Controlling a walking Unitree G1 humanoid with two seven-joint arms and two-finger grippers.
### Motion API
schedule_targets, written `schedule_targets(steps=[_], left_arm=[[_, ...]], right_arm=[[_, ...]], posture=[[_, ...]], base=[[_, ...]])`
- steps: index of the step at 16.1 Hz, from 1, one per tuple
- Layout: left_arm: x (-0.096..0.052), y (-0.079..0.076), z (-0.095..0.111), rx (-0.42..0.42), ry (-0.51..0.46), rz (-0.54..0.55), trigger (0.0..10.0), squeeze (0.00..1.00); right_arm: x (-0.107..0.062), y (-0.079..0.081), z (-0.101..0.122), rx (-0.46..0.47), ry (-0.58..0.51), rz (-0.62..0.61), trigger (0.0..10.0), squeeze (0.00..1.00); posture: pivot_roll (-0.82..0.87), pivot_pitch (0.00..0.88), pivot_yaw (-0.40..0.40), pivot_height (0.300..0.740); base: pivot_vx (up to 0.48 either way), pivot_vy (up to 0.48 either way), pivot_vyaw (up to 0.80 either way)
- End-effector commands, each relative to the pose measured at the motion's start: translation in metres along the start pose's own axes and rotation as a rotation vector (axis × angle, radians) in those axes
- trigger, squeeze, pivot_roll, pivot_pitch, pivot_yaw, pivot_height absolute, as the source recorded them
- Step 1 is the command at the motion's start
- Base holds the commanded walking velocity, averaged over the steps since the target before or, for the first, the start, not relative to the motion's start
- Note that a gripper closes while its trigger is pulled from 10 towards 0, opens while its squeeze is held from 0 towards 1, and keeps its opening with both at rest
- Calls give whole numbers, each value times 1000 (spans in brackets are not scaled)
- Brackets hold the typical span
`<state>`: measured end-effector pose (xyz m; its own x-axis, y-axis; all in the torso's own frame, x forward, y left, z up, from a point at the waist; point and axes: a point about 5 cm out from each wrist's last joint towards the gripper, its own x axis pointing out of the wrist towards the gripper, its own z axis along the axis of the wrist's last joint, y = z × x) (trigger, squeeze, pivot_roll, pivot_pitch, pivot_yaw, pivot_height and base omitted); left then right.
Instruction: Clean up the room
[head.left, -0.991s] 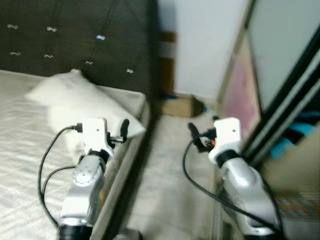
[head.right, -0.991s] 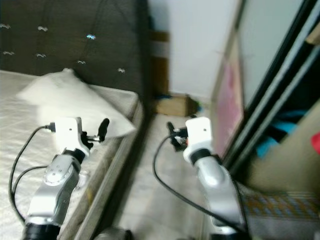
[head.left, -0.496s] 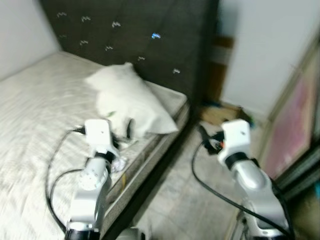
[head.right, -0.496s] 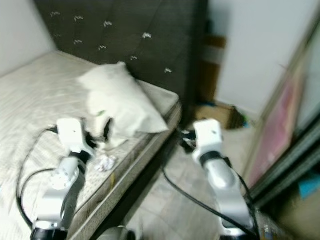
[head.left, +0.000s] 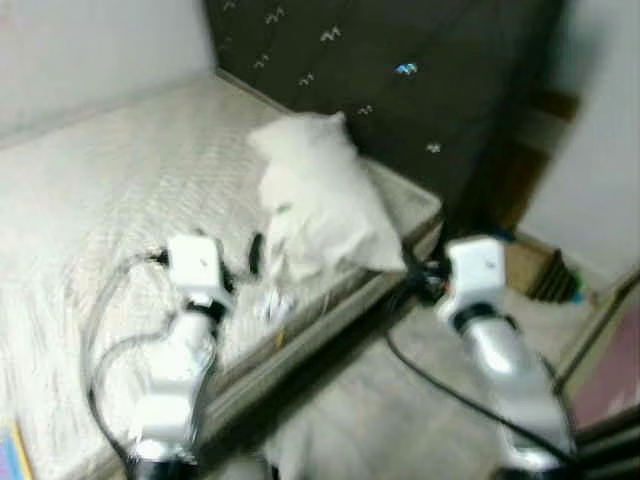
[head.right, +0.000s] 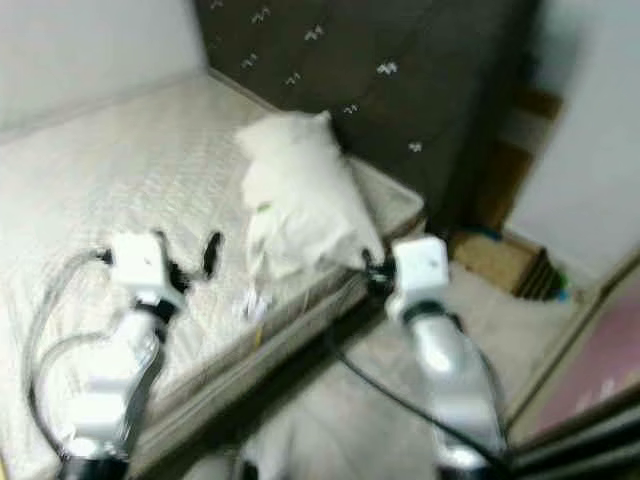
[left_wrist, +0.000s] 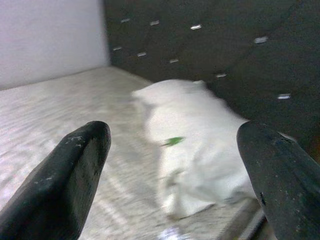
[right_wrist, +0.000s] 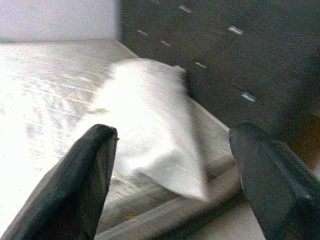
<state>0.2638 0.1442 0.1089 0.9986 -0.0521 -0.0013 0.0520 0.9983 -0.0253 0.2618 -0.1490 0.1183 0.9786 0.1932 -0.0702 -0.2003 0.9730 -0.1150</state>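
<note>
The left end effector (head.left: 238, 268) hangs over the bed (head.left: 90, 200), fingers wide apart, holding nothing. The right end effector (right_wrist: 170, 175) is by the bed's edge, also wide open and empty. A small crumpled scrap (head.left: 270, 305) lies on the bed by the left one. Farther off, the white pillow (head.left: 320, 205) lies longways, pointing from 11 to 5 o'clock, against the dark headboard (head.left: 400, 70). The wrist views show a green speck (left_wrist: 173, 141) on it.

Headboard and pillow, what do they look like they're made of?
The headboard looks like dark padded upholstery, perhaps leatherette or fabric: it is tufted, with small shiny studs in rows. Blur leaves the finish open. The pillow looks like soft white cloth over a filling: it sags and creases on the bed.
</note>
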Motion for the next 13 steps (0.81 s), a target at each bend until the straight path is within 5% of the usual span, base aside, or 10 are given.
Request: schedule_targets(steps=[1,6,11,13], left_arm=[[1,-1,3,-4,-10,-3,10000,0],[1,-3,4,-22,-14,-34,10000,0],[1,-4,6,-30,-27,-59,10000,0],[1,-5,7,-32,-31,-70,10000,0]], right_arm=[[0,-3,0,-7,-3,-12,10000,0],[0,-5,0,-1,-3,-18,10000,0],[0,-6,0,14,-7,-25,10000,0],[1,-4,1,3,-13,-18,10000,0]], posture=[[-17,0,10,740],[-18,0,10,740],[-18,0,13,740],[-18,0,13,740]], base=[[0,0,800],[0,0,800],[0,0,0],[120,0,800]])
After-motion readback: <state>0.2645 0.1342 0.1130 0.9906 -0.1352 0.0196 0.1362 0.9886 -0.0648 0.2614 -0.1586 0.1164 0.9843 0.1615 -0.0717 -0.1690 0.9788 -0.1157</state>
